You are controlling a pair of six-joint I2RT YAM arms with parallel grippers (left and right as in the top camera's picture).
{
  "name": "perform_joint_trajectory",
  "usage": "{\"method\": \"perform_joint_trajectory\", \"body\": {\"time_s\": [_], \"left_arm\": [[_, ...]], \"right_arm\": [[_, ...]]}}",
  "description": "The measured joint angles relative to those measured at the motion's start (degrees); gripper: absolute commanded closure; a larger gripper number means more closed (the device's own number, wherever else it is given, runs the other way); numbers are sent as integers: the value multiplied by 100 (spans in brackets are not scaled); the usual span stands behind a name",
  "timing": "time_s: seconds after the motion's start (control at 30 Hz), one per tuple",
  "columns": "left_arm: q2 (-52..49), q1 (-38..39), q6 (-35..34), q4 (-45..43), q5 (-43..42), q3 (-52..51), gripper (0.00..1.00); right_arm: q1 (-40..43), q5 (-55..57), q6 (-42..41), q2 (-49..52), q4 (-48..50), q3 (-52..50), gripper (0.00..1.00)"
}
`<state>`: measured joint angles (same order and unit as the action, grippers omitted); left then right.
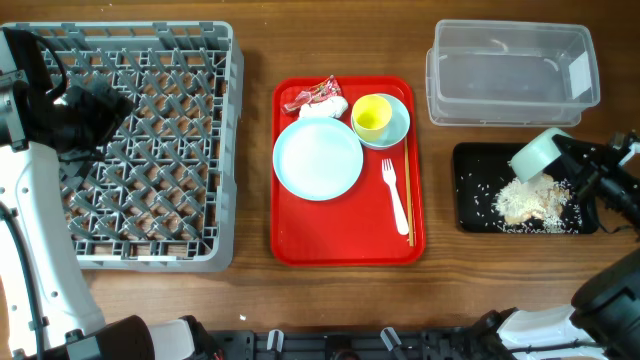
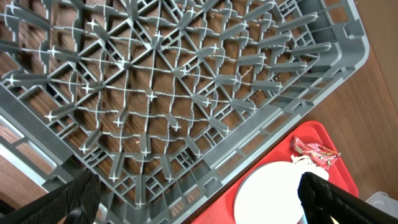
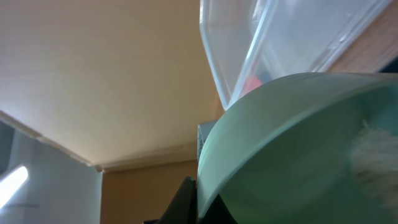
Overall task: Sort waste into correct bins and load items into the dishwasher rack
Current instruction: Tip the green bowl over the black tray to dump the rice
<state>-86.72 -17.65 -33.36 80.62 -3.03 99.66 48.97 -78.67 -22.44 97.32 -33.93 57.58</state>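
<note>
My right gripper [image 1: 566, 166] is shut on the rim of a pale-blue bowl [image 1: 538, 155], tipped on its side above the black tray [image 1: 475, 190]. A heap of white rice scraps [image 1: 530, 203] lies in that tray. In the right wrist view the bowl [image 3: 298, 149] fills the lower right of the frame, with the clear tub [image 3: 267, 43] behind it. On the red tray [image 1: 345, 250] are the plate [image 1: 318, 158], a yellow cup [image 1: 372, 116] inside a second bowl [image 1: 398, 128], the fork [image 1: 396, 195], the red wrapper [image 1: 312, 95] and the napkin [image 1: 330, 106]. My left gripper [image 1: 95, 110] hangs open over the grey rack [image 1: 150, 262], holding nothing.
The clear tub [image 1: 510, 75] stands at the back right, behind the black tray. The left wrist view looks down on the rack's pegs [image 2: 186, 93], with the plate [image 2: 270, 196] and wrapper [image 2: 317, 151] at its lower right. Bare wooden table separates rack, red tray and bins.
</note>
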Motion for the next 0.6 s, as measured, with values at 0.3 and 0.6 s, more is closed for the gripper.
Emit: {"method": "perform_joint_trajectory", "body": {"time_s": [0.3,0.6], "left_arm": [[0,0,0,2,0,0,0],[0,0,0,0,0,0,0]], "right_arm": [[-2,-553,-166,9,422,-7,96],[-2,-1064,-688,9,549,-7,96]]}}
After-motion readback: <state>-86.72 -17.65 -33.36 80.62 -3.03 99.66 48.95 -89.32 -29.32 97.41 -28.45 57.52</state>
